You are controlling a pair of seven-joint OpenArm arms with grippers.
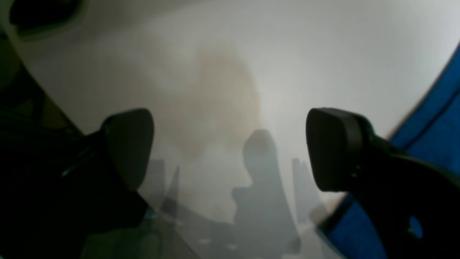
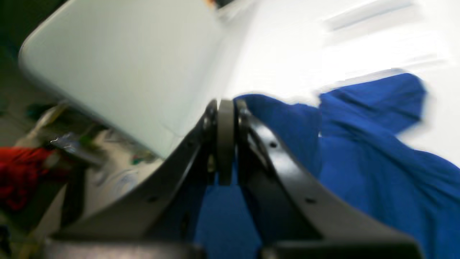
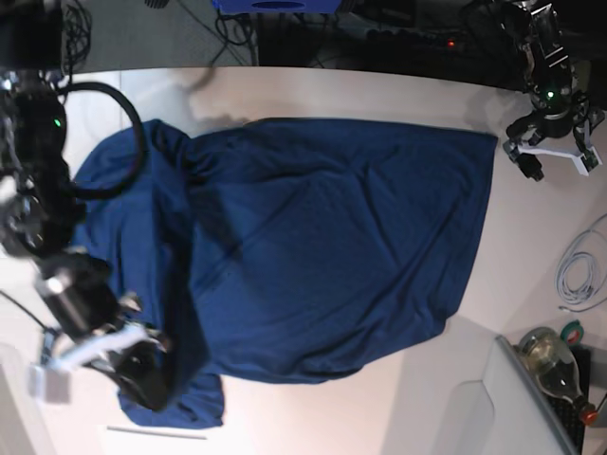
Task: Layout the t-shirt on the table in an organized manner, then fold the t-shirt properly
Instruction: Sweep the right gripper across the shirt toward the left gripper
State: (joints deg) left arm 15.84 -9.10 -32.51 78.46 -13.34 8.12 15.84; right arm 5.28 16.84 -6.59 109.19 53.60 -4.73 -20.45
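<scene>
T-shirt (image 3: pixel 313 246): spread across the middle of the tabletop (image 3: pixel 531 237), one end bunched toward the base view's left edge | Left tool (image 3: pixel 552 152): fingers apart, nothing between them, above bare tabletop just beside the t-shirt's edge | Right tool (image 2: pixel 225 144): fingers pressed together, at the t-shirt's near-left corner; whether cloth is pinched cannot be told

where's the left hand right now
In the base view the left hand is at the upper right, open over the bare table just beyond the t-shirt's right edge, apart from the cloth.
</scene>
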